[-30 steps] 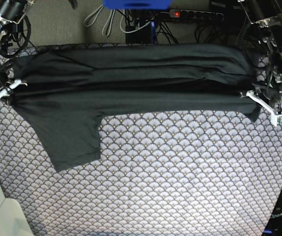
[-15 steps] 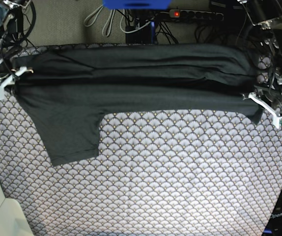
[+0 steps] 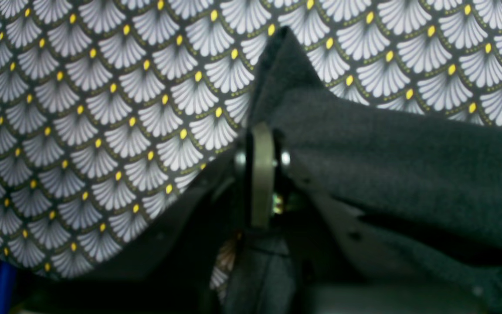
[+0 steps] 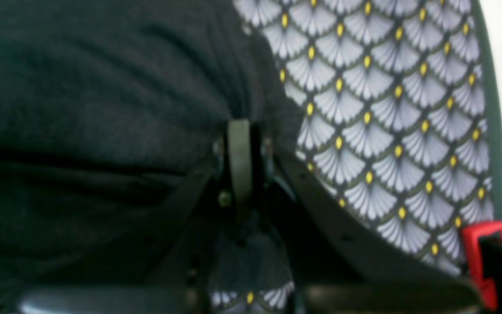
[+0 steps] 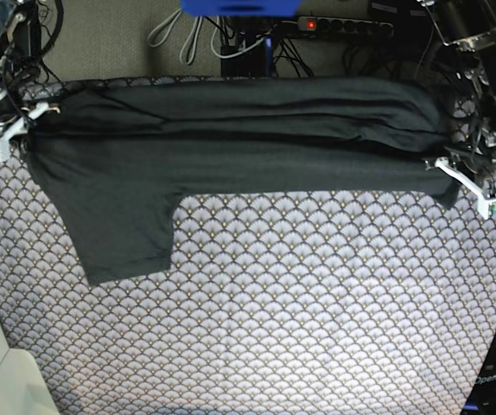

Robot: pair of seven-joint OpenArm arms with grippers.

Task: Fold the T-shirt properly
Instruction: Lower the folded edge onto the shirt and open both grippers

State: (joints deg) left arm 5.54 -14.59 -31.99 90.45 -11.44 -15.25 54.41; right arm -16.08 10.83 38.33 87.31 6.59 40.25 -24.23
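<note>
T-shirt (image 5: 231,147), dark charcoal soft fabric, is lying in a long band across the desk's (image 5: 317,328) scallop-patterned cloth toward 12 o'clock, one sleeve hanging toward 7 o'clock. Left wrist view: left fingers (image 3: 262,144) are clamping its hem. Right wrist view: right fingers (image 4: 240,144) are pinching fabric likewise.

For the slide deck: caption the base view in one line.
Two arms hold the dark T-shirt stretched across the patterned table, jaws closed on each end, one sleeve hanging toward the camera.
</note>
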